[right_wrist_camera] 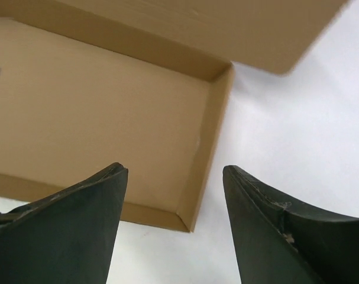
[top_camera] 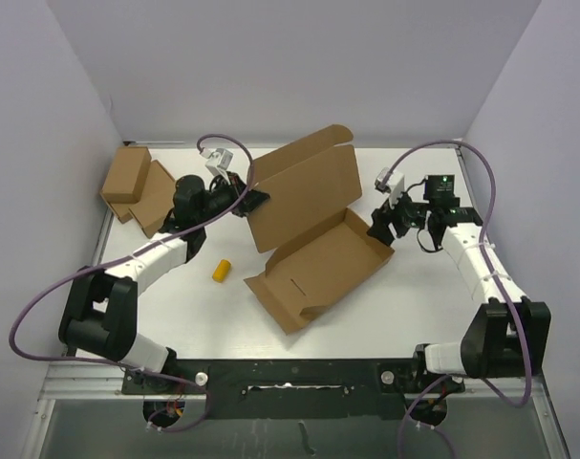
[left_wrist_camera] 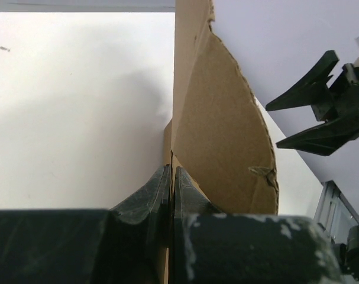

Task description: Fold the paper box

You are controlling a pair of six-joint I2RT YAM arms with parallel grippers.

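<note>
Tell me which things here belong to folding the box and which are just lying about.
In the job: paper box; left gripper, shut on its raised lid; right gripper, open near its corner.
Lying about: two smaller cardboard boxes; small yellow cylinder.

Bright, even overhead light fills the top view; the white table (top_camera: pixel 223 316) looks washed out and the box (top_camera: pixel 318 258) casts short, soft shadows. In the wrist views the near fingers (right_wrist_camera: pixel 61 231) are dark and blurred, and a grey shadow lies beside the box.
</note>
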